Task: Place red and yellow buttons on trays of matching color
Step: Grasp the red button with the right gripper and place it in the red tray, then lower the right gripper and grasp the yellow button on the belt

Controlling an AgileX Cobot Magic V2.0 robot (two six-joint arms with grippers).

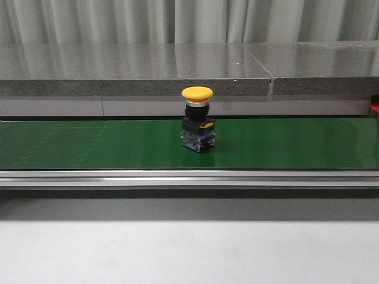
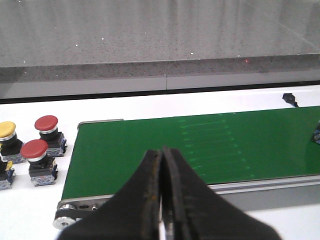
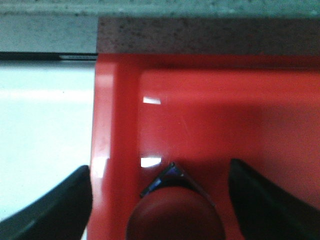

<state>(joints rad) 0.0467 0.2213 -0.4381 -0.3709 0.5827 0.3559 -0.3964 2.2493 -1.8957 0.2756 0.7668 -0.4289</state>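
One red button (image 3: pixel 175 212) sits between my right claw's (image 3: pixel 160 200) spread fingers on the red tray (image 3: pixel 225 115); my left claw (image 2: pixel 161 195) is clenched, empty.

No text, label, brand, number or sign is being shown clearly enough to be read in any of the three views; nothing legible is being carried by the objects or surfaces.
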